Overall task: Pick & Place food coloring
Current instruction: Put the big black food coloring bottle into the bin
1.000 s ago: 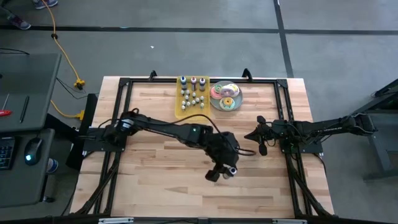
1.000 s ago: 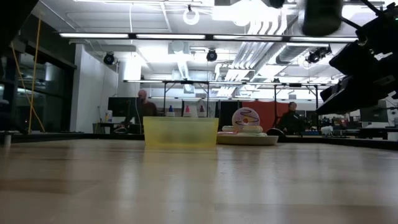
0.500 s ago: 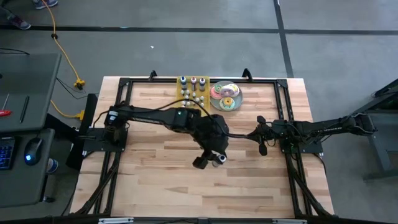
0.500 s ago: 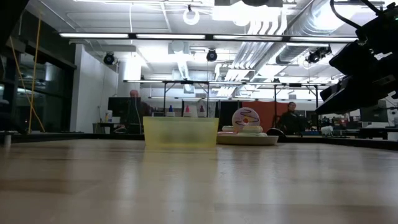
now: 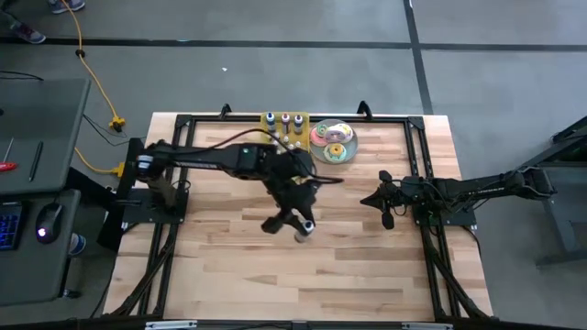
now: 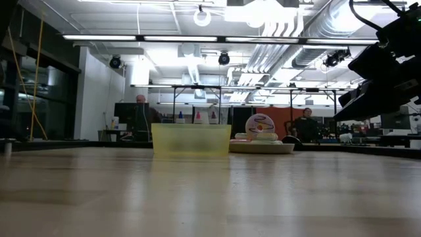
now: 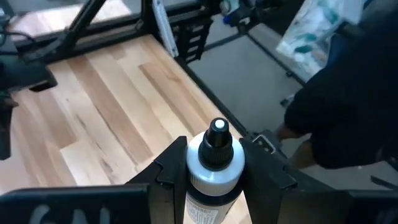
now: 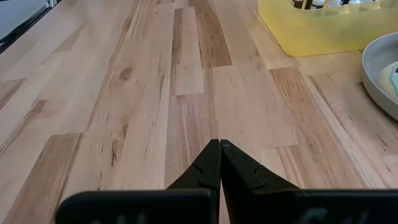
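My left gripper (image 5: 301, 229) hangs over the middle of the table, shut on one small food coloring bottle (image 7: 216, 163) with a white body and a black cap. The other food coloring bottles (image 5: 286, 126) stand in the yellow tray (image 5: 268, 121) at the far edge, partly under my left arm. That tray also shows in the low view (image 6: 191, 139) and the right wrist view (image 8: 323, 28). My right gripper (image 8: 219, 147) waits shut near the table's right side (image 5: 382, 207), touching nothing. My left gripper pinches the bottle by its white body just below the cap (image 7: 214, 177), one finger (image 7: 171, 171) on each side. The bottle stands across the fingers, its black cap (image 7: 217, 134) pointing up toward the wrist camera. It is lifted clear of the table.
A round plate of frosted doughnuts (image 5: 332, 140) sits right of the tray at the far edge, also seen in the low view (image 6: 262, 146). A black frame (image 5: 417, 137) runs round the table. Bare wood (image 5: 238, 266) stretches toward the near edge. People sit in the room behind (image 6: 306, 125).
My left gripper, holding the bottle, has swung toward the table's left and far edge, from right of centre to the middle. It has also risen out of the top of the low view. The right arm has kept still.
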